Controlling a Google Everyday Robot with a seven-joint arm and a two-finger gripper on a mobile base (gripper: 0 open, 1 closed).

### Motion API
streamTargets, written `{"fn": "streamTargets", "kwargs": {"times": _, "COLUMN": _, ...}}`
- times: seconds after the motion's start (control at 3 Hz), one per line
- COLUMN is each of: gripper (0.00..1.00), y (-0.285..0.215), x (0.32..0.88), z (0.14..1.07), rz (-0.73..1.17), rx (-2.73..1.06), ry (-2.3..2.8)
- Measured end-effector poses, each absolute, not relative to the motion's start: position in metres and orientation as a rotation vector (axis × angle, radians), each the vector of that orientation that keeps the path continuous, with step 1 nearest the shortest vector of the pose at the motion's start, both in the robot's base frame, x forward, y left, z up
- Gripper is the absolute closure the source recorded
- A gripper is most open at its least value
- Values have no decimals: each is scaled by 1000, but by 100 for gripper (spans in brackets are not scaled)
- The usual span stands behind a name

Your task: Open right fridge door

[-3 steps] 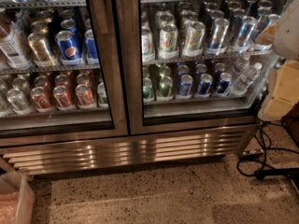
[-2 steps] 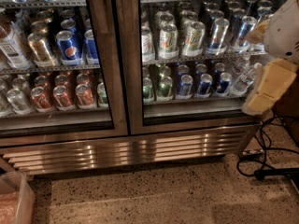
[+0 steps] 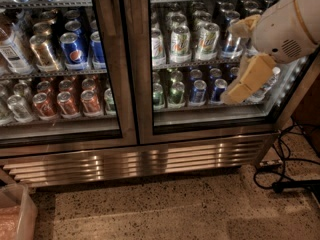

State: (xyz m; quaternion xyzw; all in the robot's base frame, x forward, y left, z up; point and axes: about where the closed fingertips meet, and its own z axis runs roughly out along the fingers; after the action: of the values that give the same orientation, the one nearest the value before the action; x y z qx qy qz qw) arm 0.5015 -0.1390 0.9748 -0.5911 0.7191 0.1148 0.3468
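Right fridge door [image 3: 210,133] sits right of centre, shut, its steel frame flush against the left fridge door [image 3: 112,84] at the middle stiles. Going from the left: pinkish plastic bin [image 3: 15,214] in the bottom-left corner on the speckled floor [image 3: 150,209]. Above it, the left door's glass shows a clear bottle [image 3: 10,49] at the far left edge, blue Pepsi cans [image 3: 74,49] on the middle shelf and red cans [image 3: 67,104] on the shelf below. Slatted steel vent grille [image 3: 140,164] runs under both doors. Behind the right-hand pane: white-and-green cans [image 3: 180,41] on the upper shelf in view, then green cans [image 3: 175,91] and blue cans [image 3: 197,91] on the lower one. Gripper [image 3: 250,74], tan-coloured, hangs in front of that pane's right part at can-shelf height, near the door's right stile; probably just off the glass, though contact is unclear. It is released, and nothing is seen held in it. White arm [image 3: 285,29] comes in from the upper right edge behind it. Black cables [image 3: 285,169] loop on the floor at the lower right, beside the fridge's corner.
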Motion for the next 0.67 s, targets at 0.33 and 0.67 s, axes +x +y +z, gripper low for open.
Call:
{"fn": "streamTargets", "kwargs": {"times": 0.33, "gripper": 0, "y": -129, "x": 499, "z": 979, "rz": 344, "rx": -1524, "ry": 1846}}
{"fn": "streamTargets", "kwargs": {"times": 0.67, "gripper": 0, "y": -130, "x": 499, "z": 978, "rz": 341, "rx": -1526, "ry": 1847}}
